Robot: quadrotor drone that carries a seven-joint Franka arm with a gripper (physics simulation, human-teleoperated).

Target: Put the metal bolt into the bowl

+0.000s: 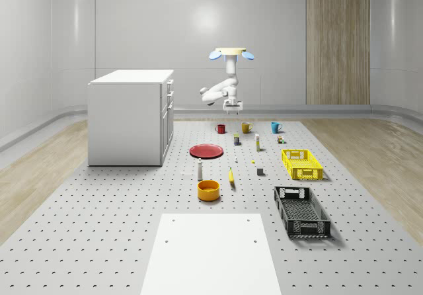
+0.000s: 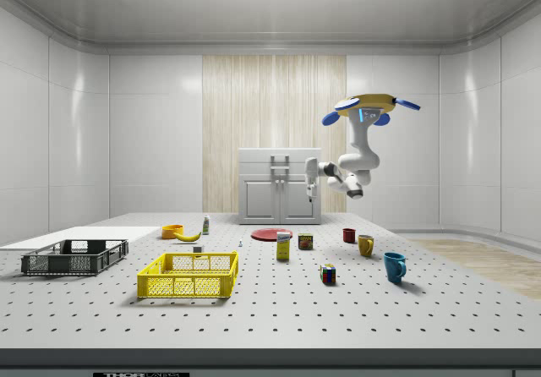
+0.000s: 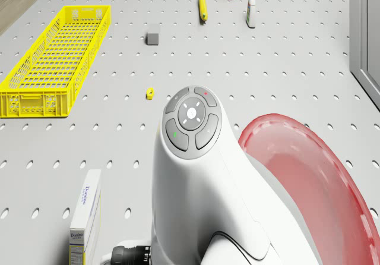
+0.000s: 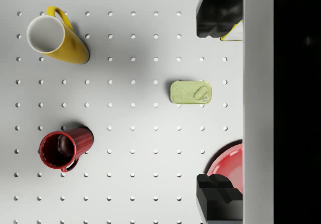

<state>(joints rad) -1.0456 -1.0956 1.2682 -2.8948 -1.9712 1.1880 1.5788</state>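
The drone (image 1: 230,52) hovers high above the far end of the table (image 1: 99,242), over the red mug (image 4: 64,148) and tin can (image 4: 191,92). Its fingers (image 4: 218,14) are spread apart and empty. The metal bolt (image 1: 252,161) lies on the table between the red plate (image 1: 207,151) and yellow crate (image 1: 301,163); the bowl (image 1: 208,190) sits nearer the camera.
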